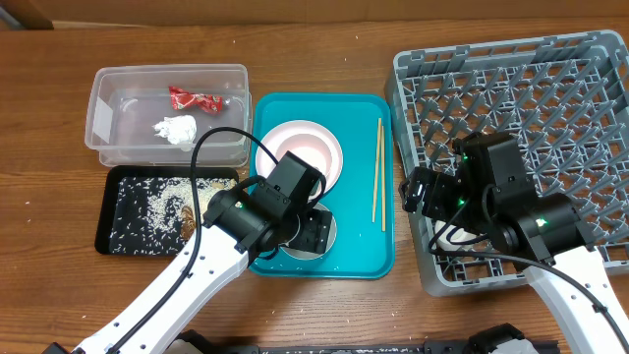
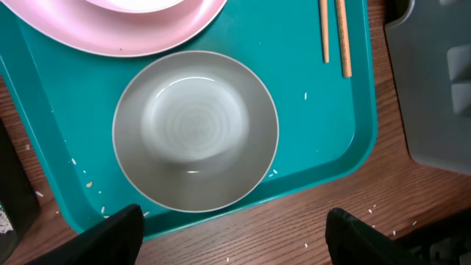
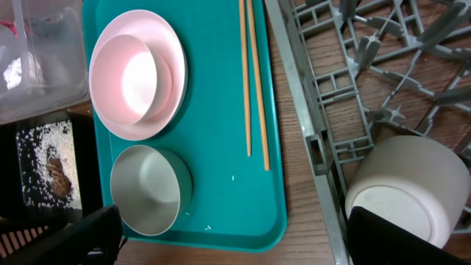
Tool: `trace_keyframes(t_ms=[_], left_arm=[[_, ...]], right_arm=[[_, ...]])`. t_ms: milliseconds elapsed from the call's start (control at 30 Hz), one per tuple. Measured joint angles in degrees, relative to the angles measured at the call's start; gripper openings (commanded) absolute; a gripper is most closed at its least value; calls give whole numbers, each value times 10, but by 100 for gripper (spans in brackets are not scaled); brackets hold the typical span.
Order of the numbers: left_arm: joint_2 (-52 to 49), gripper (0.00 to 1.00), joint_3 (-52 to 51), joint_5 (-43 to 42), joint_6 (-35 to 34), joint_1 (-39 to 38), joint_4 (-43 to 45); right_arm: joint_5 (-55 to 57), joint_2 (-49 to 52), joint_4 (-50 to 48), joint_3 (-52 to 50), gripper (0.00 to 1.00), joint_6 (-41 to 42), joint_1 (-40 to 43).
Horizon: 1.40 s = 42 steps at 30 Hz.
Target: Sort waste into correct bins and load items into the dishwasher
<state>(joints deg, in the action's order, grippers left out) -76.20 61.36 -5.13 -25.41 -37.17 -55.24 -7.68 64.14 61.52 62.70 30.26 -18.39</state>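
The red wrapper (image 1: 192,98) and the white tissue (image 1: 177,130) lie in the clear tub (image 1: 108,93). Rice grains (image 1: 162,202) with brown bits fill the black tray (image 1: 123,241). On the teal tray (image 1: 364,246) a bowl (image 1: 303,146) sits on the pinkish plate (image 1: 334,169), with the chopsticks (image 1: 377,172) to the right. My left gripper (image 1: 310,231) (image 2: 232,235) is open just above the second bowl (image 2: 195,129) (image 3: 145,189). My right gripper (image 1: 423,192) (image 3: 235,239) is open above the left wall of the dish rack (image 1: 550,88). The cup (image 3: 401,188) stands upside down in the rack.
Loose rice grains (image 2: 309,96) lie on the teal tray and on the wood in front of it. The rack wall (image 3: 309,125) stands close to the teal tray's right edge. The tub and black tray sit left of the teal tray.
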Motion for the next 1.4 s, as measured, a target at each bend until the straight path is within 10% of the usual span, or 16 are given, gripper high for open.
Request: trace_keyframes(t_ms=[700, 800, 867, 1400], left_arm=[[0, 61, 0, 32, -12, 12, -38], [9, 71, 9, 47, -10, 13, -84], [26, 100, 29, 68, -10, 13, -113], [145, 100, 121, 131, -8, 13, -129]], right_arm=[[-14, 59, -10, 0, 100, -3, -42], [-13, 59, -10, 0, 100, -3, -42], [-13, 59, -10, 0, 100, -3, -42], [-13, 59, -10, 0, 100, -3, -42]])
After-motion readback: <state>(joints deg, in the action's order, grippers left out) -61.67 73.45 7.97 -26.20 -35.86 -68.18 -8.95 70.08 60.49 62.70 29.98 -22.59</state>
